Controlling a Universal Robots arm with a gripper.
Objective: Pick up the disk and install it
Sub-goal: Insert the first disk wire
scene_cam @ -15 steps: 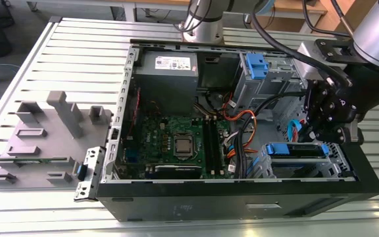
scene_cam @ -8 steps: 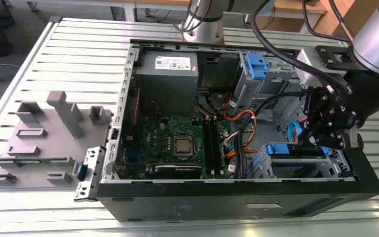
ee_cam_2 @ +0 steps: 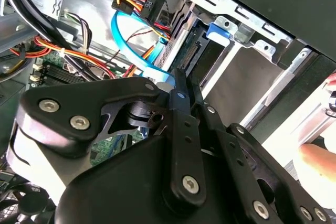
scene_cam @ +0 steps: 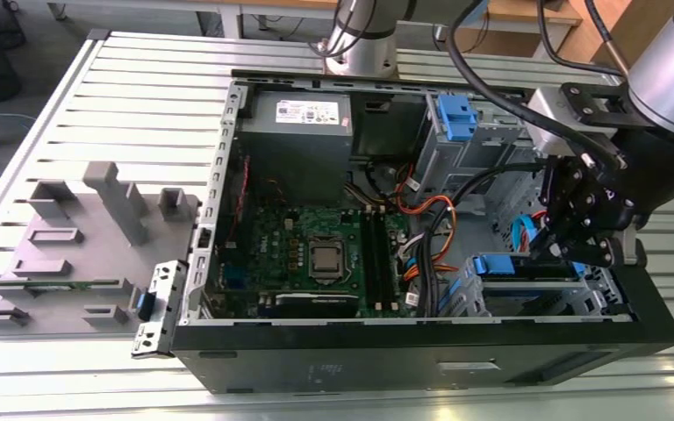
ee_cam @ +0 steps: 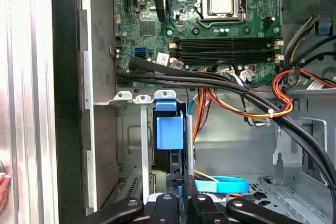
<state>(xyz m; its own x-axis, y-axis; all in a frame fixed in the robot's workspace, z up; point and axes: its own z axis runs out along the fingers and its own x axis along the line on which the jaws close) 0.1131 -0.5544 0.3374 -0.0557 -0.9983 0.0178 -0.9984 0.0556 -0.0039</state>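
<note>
The disk (ee_cam: 169,157) stands edge-on in a slot of the drive cage, its blue carrier tab (ee_cam: 169,129) sticking out at the slot mouth. In the exterior view the disk (scene_cam: 509,265) sits in the cage at the near right corner of the open computer case (scene_cam: 431,351). My gripper (ee_cam: 182,199) hovers right over the disk's outer edge, fingers drawn together with nothing visibly between them. In the second wrist view the gripper (ee_cam_2: 182,80) points at the disk (ee_cam_2: 188,51) in its bay.
The green motherboard (ee_cam: 210,24) and a thick black cable bundle (ee_cam: 236,90) lie beside the cage. A blue flat cable (ee_cam: 223,184) curls close to my fingers. A grey power-supply box (scene_cam: 299,123), a bare blue bracket (scene_cam: 456,114) and a grey fixture (scene_cam: 91,237) are farther off. A person's fingertip (ee_cam_2: 317,163) is near the case.
</note>
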